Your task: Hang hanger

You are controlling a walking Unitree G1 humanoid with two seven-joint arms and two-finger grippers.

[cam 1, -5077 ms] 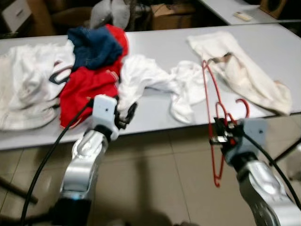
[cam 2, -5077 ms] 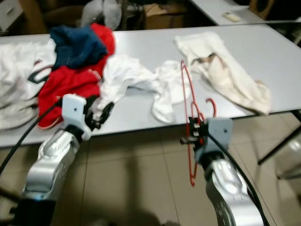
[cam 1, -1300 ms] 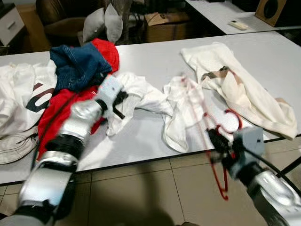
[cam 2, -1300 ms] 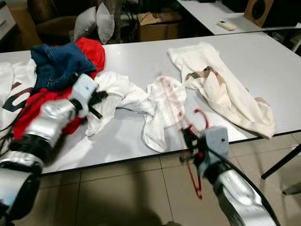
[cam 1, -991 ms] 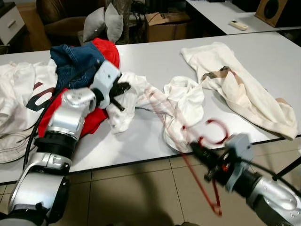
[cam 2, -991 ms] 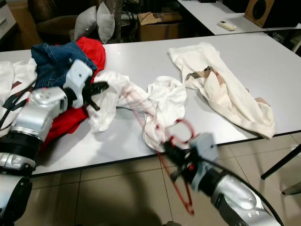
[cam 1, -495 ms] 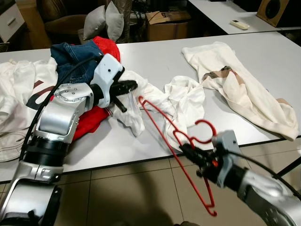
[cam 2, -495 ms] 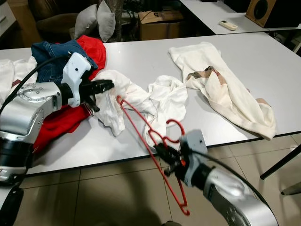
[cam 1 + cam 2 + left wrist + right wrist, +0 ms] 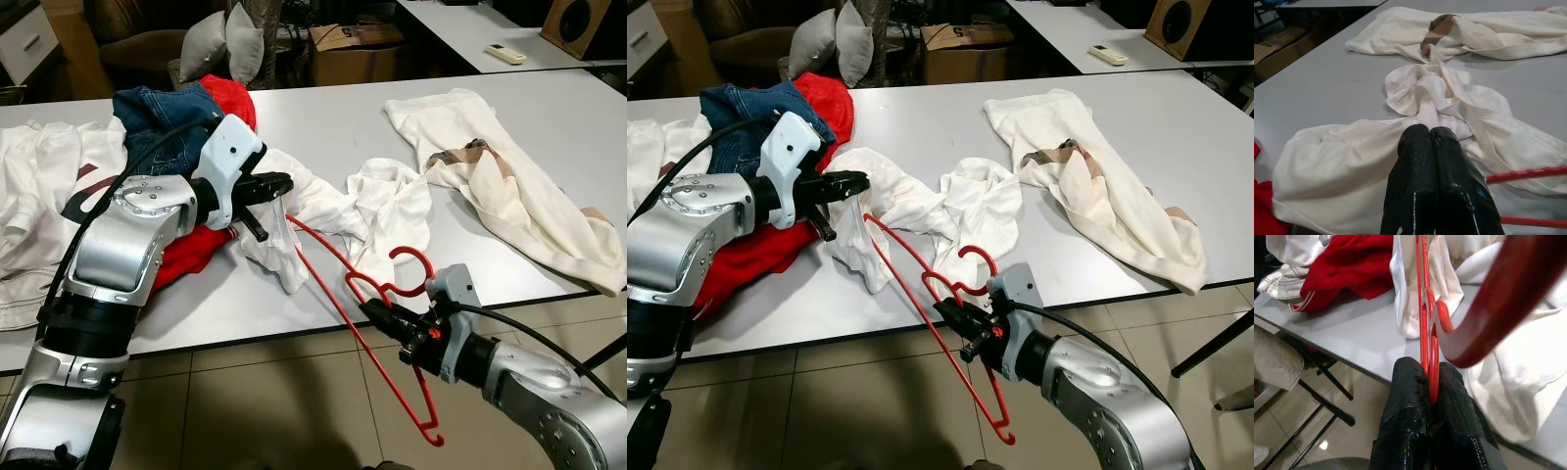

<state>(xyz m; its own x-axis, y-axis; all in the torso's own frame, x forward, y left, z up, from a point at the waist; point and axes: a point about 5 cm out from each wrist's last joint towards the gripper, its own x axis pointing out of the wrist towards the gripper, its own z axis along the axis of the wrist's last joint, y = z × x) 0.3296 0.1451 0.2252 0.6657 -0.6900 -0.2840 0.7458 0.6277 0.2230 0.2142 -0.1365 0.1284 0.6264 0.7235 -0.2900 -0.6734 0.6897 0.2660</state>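
Observation:
A red plastic hanger (image 9: 328, 245) is tilted above the table's front edge, its hook (image 9: 412, 262) pointing up. My right gripper (image 9: 384, 315) is shut on its neck, and the right wrist view shows the red bars (image 9: 1424, 318) clamped between the black fingers (image 9: 1406, 411). The hanger's upper end reaches a white garment (image 9: 284, 257), which hangs from my left gripper (image 9: 279, 184). That gripper is shut on the garment's edge; the left wrist view shows its fingers (image 9: 1418, 166) pressed together over the white cloth (image 9: 1332, 156).
On the grey table (image 9: 323, 117) lie a red garment (image 9: 191, 250), blue jeans (image 9: 157, 113), a cream garment (image 9: 509, 196) at the right and white clothes (image 9: 39, 196) at the left. Behind stand cushions (image 9: 220, 44) and a cardboard box (image 9: 358, 44). Tiled floor (image 9: 255, 401) lies in front.
My right gripper has swung the hanger left, so its upper end now meets the white garment. My left gripper has lifted that garment slightly off the table.

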